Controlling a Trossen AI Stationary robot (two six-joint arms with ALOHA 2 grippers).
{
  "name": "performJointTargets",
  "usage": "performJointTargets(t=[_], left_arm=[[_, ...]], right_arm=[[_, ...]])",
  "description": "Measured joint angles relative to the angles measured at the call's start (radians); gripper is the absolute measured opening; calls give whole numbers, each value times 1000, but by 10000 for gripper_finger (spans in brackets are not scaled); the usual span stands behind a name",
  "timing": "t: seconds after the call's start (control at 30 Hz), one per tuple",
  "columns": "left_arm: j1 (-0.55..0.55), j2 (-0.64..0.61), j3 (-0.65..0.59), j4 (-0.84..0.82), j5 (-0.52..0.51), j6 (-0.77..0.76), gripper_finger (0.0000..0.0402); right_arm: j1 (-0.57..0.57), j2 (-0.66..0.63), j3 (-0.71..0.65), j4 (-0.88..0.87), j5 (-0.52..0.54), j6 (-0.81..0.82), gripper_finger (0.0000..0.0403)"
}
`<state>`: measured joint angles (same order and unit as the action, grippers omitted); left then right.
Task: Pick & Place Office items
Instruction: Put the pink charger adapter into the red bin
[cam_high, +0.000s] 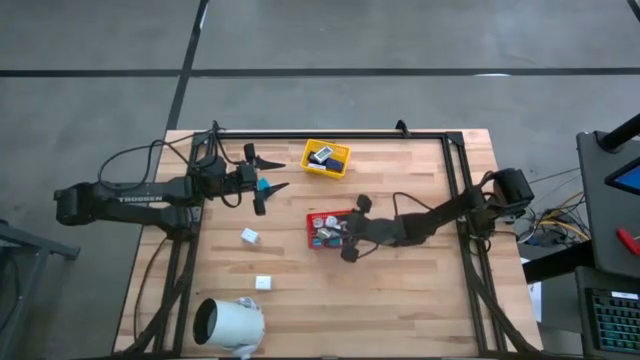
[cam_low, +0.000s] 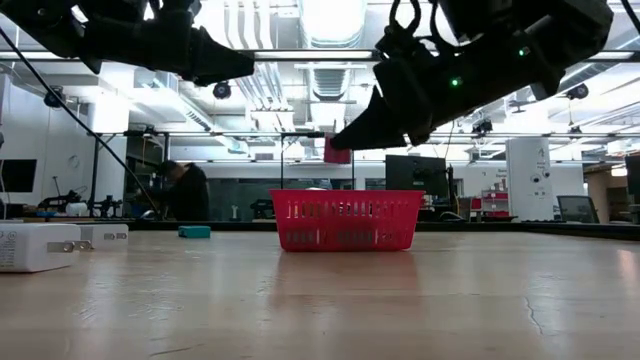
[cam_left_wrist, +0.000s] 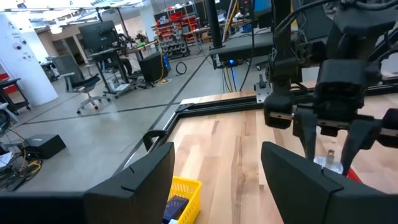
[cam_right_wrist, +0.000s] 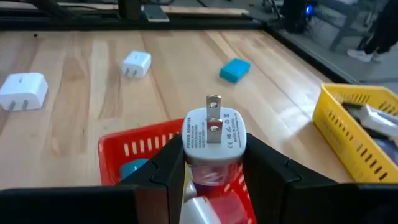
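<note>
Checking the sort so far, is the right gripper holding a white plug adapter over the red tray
Yes: the right gripper is shut on a white plug adapter, prongs up, above the red tray.

yellow tray (cam_high: 309, 165), red tray (cam_high: 313, 241), white cylinder (cam_high: 228, 324)

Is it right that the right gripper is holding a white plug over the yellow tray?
Not quite. The right gripper does hold the white plug, but over the red tray, not the yellow tray, which stands off to the side. The right wrist view shows this, and the high view agrees.
</note>
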<state>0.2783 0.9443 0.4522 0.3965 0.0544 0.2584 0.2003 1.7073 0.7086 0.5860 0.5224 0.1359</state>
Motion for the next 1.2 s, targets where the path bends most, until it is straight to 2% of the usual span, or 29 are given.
performJointTargets(t=[0.6, 0.9, 1.2], left_arm=[[0, 0, 0, 0, 0, 0, 245], [0, 0, 0, -1, 0, 7, 245], [0, 0, 0, -1, 0, 6, 245]], right_arm=[[-60, 0, 0, -183, -68, 121, 121], [-80, 0, 8, -251, -132, 139, 121], [-81, 0, 24, -296, -135, 146, 121]])
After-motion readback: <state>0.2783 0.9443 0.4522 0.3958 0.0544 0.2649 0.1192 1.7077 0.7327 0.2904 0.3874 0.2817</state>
